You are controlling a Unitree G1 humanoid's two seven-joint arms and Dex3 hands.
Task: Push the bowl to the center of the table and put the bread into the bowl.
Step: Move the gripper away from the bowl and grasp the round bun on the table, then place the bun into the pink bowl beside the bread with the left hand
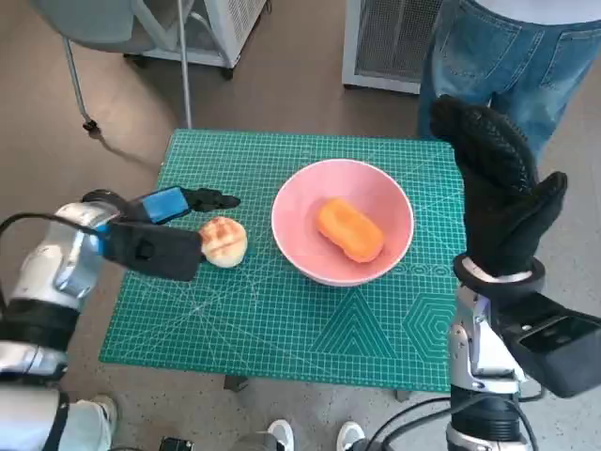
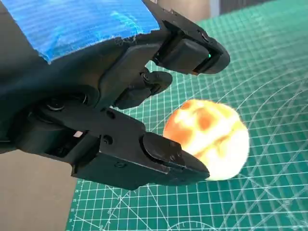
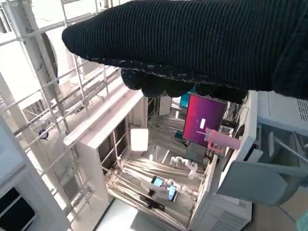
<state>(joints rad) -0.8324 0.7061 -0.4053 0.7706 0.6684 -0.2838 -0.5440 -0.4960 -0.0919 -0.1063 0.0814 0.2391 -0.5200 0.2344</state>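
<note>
While the bowl [image 1: 343, 235] sits near the middle of the mat [image 1: 282, 324] with an orange piece [image 1: 349, 228] inside it, your bread [image 1: 223, 241] lies on the mat just left of the bowl, right at the left hand [image 1: 169, 225]. In the left wrist view you can see the bread [image 2: 208, 137] between the fingers [image 2: 163, 159], one close under it and another above it, but you cannot tell whether they actually press on it; it rests on the mat [image 2: 269, 72]. The left forearm comes in low from the left edge of the table, hand pointing toward the bowl. Your right hand [image 1: 498, 197] is raised above the table's right edge, glove upright, fingers straight and apart from the thumb, holding nothing; its wrist view shows the glove [image 3: 192, 43] against shelving. A person in jeans [image 1: 507, 66] stands beyond the table.
</note>
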